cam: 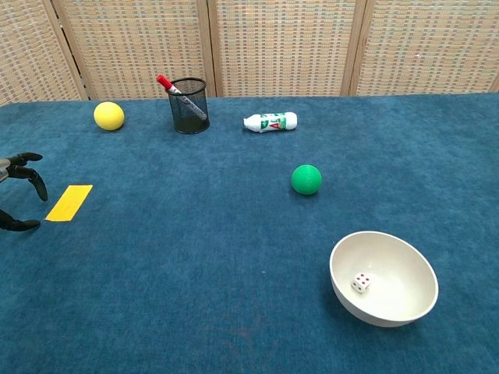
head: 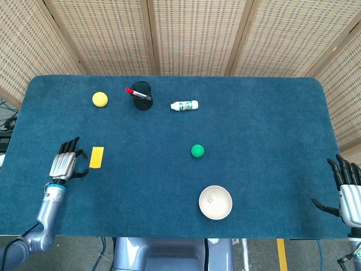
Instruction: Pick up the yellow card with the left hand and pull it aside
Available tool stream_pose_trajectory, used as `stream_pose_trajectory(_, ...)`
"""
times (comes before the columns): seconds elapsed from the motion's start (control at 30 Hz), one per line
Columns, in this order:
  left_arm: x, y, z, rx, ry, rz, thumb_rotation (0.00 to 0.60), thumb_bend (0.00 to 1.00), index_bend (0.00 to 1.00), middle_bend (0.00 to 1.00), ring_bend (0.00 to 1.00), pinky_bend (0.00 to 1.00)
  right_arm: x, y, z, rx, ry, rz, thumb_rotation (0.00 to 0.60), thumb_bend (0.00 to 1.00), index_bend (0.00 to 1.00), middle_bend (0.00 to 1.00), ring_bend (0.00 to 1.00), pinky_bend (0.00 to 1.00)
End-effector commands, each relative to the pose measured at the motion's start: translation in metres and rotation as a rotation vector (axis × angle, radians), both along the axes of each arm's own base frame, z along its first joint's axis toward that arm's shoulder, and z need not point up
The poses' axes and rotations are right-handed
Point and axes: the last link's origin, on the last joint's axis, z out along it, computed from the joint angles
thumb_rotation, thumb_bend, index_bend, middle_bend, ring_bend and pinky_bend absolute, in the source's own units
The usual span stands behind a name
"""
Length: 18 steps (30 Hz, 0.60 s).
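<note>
The yellow card (head: 96, 157) lies flat on the blue table cloth at the left side, also seen as the card (cam: 69, 202) in the chest view. My left hand (head: 65, 164) hovers just to the left of it, fingers spread and empty, a small gap between fingertips and card. In the chest view only the left hand's fingers (cam: 25, 175) show at the frame's left edge. My right hand (head: 350, 192) rests open at the table's right front corner, far from the card.
A yellow ball (head: 100, 99), a black mesh cup (head: 142, 96) holding a red marker, and a small white bottle (head: 184, 105) lie at the back. A green ball (head: 197, 150) sits mid-table. A white bowl (head: 222, 212) with a die stands near the front.
</note>
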Motion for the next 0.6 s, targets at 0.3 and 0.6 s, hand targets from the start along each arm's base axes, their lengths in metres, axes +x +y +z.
stream_pose_trajectory(0.3,0.002,0.001,-0.009,0.007,0.029,-0.02,0.6,0.26,0.44,0.0,0.0,0.0,-0.001,0.0,0.0,-0.002,-0.003,-0.001,0.6,0.0,0.0,0.0,0.0,0.0)
stream_pose_trajectory(0.6,0.012,0.011,-0.012,0.009,0.052,-0.043,0.6,0.27,0.44,0.0,0.0,0.0,-0.002,-0.001,0.0,-0.002,-0.004,-0.003,0.6,0.0,0.0,0.0,0.0,0.0)
